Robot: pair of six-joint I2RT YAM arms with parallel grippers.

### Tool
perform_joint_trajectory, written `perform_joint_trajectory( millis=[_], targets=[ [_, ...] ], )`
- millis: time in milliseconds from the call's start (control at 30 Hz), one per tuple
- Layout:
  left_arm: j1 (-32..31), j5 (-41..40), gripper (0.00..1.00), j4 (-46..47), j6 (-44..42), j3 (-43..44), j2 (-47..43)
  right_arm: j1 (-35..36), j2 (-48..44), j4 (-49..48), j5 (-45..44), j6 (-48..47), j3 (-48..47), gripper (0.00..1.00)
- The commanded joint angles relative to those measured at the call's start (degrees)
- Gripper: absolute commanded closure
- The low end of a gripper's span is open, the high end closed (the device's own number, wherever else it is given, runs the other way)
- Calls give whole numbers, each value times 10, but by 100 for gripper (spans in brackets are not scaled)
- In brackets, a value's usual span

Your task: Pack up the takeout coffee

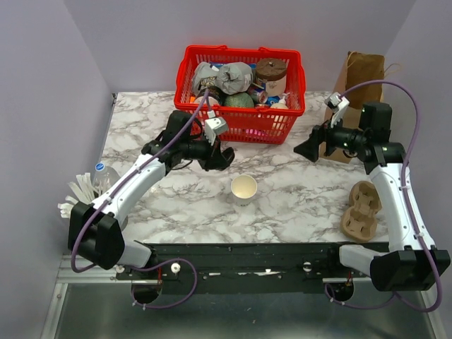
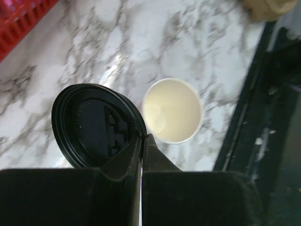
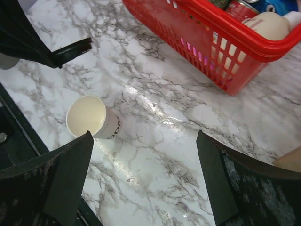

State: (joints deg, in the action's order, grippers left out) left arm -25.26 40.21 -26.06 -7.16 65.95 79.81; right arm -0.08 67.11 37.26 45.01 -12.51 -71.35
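Observation:
The takeout coffee stands in two parts. Its white paper cup (image 1: pixel 244 188) (image 2: pixel 172 110) (image 3: pixel 91 117) sits upright and uncovered on the marble table, near the front middle. Its round black lid (image 2: pixel 94 125) (image 3: pixel 70 51) is pinched at the rim by my left gripper (image 1: pixel 224 157) (image 2: pixel 142 136), which is shut on it. The lid hangs above the table, just left of and behind the cup. My right gripper (image 1: pixel 305 150) (image 3: pixel 143 136) hovers open to the right of the cup, with only bare table between its fingers.
A red basket (image 1: pixel 247 126) (image 3: pixel 225 47) full of groceries stands at the back middle. A brown paper bag (image 1: pixel 364 70) stands at the back right. A cardboard cup carrier (image 1: pixel 360 210) lies at the right. A water bottle (image 1: pixel 102 173) and white cutlery (image 1: pixel 78 192) sit at the left edge.

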Motion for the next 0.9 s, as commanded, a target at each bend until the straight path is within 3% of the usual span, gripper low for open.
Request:
perform_joint_trajectory(
  millis=[0, 67, 100, 167, 200, 267, 300, 400, 567, 700, 867],
  targets=[
    [2, 173, 99, 159, 172, -31, -11, 0, 16, 30, 101, -29, 24, 0],
    [1, 224, 99, 222, 265, -63, -9, 12, 22, 30, 124, -37, 43, 0],
    [1, 244, 99, 311, 300, -78, -7, 15, 24, 26, 143, -44, 50, 0],
    [-8, 278, 100, 458, 469, -149, -4, 18, 28, 18, 157, -49, 74, 0],
    [-10, 278, 100, 656, 548, -178, -1, 22, 29, 6, 170, -52, 83, 0],
    [-16, 256, 100, 854, 722, -249, 21, 26, 29, -8, 180, -56, 99, 0],
    [-17, 254, 100, 897, 725, -255, 27, 28, 31, -20, 188, -60, 115, 0],
    [-22, 252, 100, 837, 673, -253, 25, 51, 30, -33, 196, -73, 137, 0],
    [-23, 241, 100, 843, 701, -254, 39, 79, 19, -105, 169, -36, 183, 0],
    [-23, 237, 100, 847, 724, -260, 54, 89, 19, -217, 142, 54, 218, 0],
    [-25, 219, 97, 842, 730, -264, 80, 104, 37, -250, 155, 70, 219, 0]
  ],
)
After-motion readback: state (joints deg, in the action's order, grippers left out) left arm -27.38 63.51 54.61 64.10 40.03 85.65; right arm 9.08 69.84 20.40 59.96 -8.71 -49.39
